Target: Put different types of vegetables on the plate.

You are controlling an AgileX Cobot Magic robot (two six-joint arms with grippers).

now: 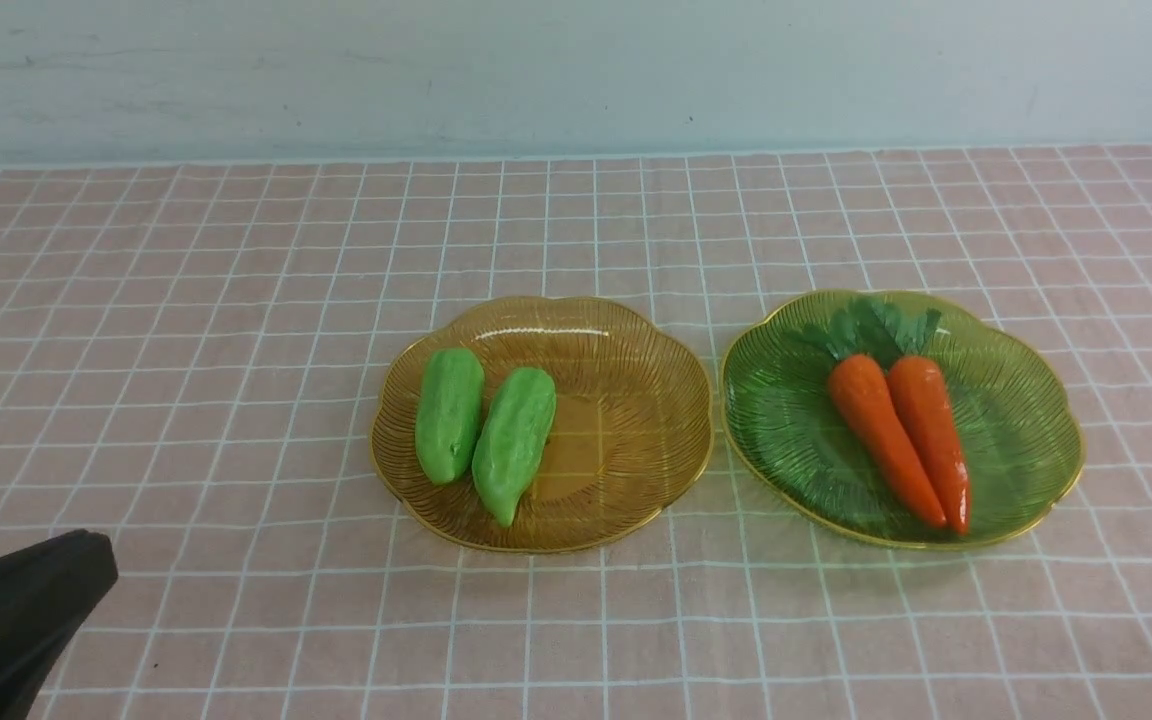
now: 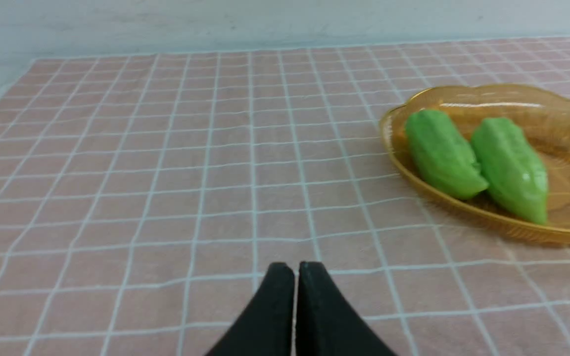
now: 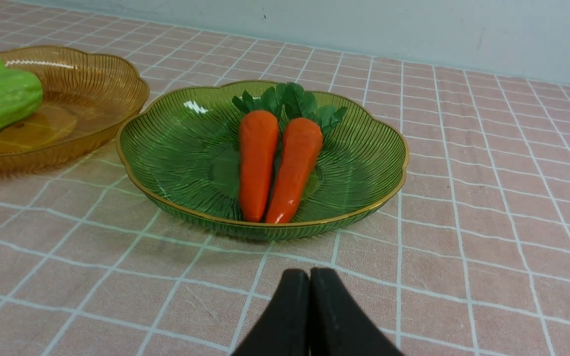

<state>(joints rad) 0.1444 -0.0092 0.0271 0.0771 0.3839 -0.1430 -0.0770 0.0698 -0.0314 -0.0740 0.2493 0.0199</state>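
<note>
My left pincer and right pincer are pressed together, gripping nothing; beyond the left, two bumpy green gourds share the amber scalloped plate; beyond the right, two orange carrots lie on the green scalloped plate, probably sorted by kind; I see no writing

Pinkish-brown worktop, covered in pale grid lines, some wavy. Pale bluish wall beyond far edge, faint dark streaks on left part.
</note>
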